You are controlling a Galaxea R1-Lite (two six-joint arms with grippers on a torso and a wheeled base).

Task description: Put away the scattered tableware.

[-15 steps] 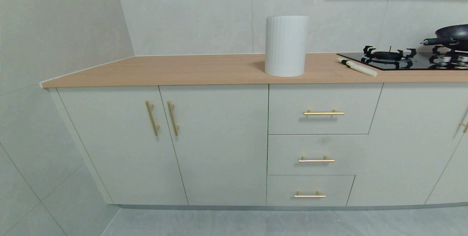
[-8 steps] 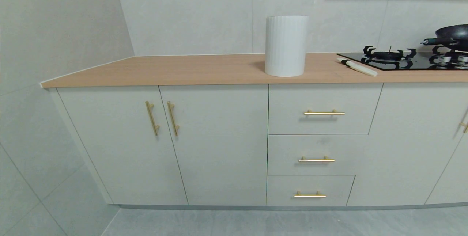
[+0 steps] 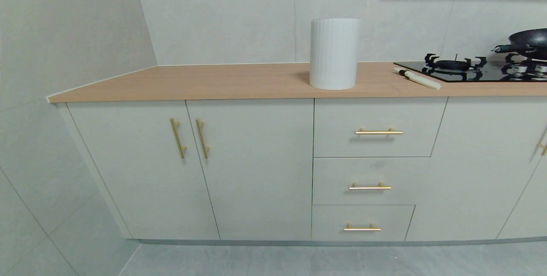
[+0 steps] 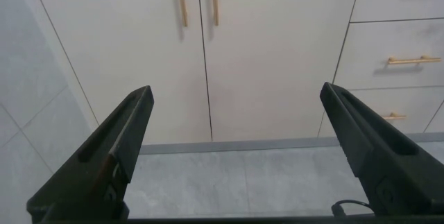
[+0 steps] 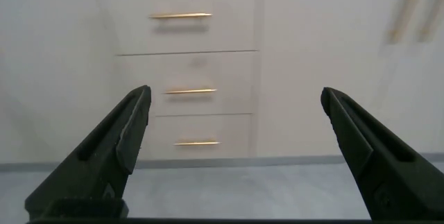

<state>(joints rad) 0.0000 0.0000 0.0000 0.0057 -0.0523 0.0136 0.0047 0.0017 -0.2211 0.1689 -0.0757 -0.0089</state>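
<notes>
From the head view, a pale utensil (image 3: 416,78) lies flat on the counter (image 3: 213,81) just beside the stove (image 3: 478,75), its long axis slanting back-left to front-right, near a tall white ribbed holder (image 3: 334,53) whose inside is hidden. In the left wrist view, the left gripper (image 4: 236,93) is spread wide and empty, facing the cabinet doors (image 4: 277,57) low down. In the right wrist view, the right gripper (image 5: 236,94) is equally spread and empty before the drawers (image 5: 201,71) under the utensil, so I'd judge that arm nearer, with the utensil up above it.

both claws, left claw (image 4: 236,148) and right claw (image 5: 236,148), gape wide.
</notes>
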